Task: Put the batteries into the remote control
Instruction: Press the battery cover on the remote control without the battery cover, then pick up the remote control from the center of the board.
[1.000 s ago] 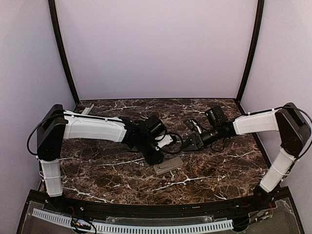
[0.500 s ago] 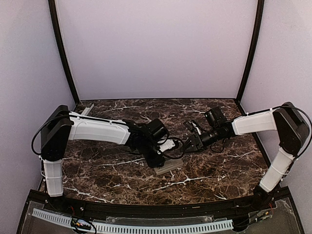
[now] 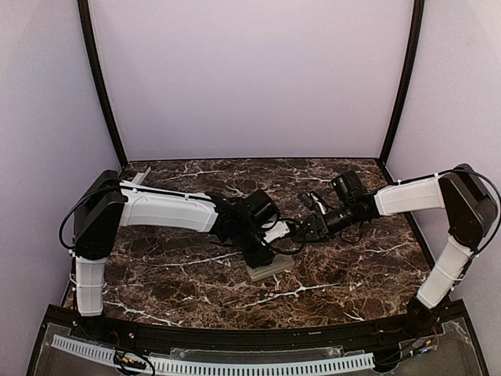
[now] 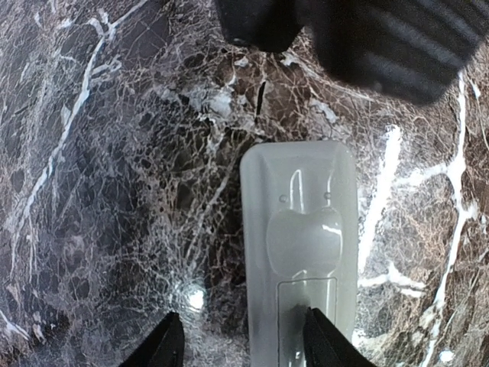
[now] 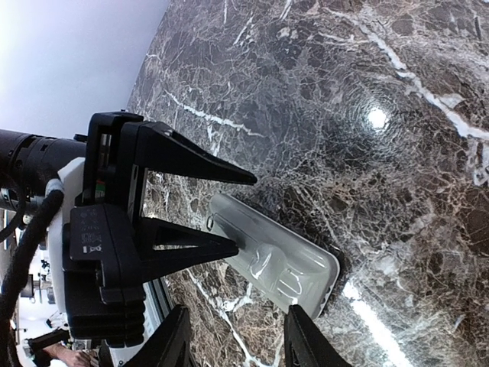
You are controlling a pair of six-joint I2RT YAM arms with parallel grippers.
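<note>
The remote [image 3: 272, 269] lies face down on the tabletop [image 3: 156, 274], low in the middle of the overhead view, its pale back up and its battery cover seemingly shut. We see no batteries in any view. We judge it light and stiff, with a smooth, glossy shell that would skate on polished marble. It is best taken across its two long sides near the middle, clear of the cover end. The left claw [image 4: 244, 348] is spread and pinches nothing. One finger hangs over the remote's back and the other over bare marble beside it, and we cannot tell whether either touches. The right claw [image 5: 237, 340] is also spread and empty, and it looks on from the right of the frame. Against a second ago, the left arm has reached further right, so its claw now covers part of the remote that showed whole before. The right claw has barely moved.
</note>
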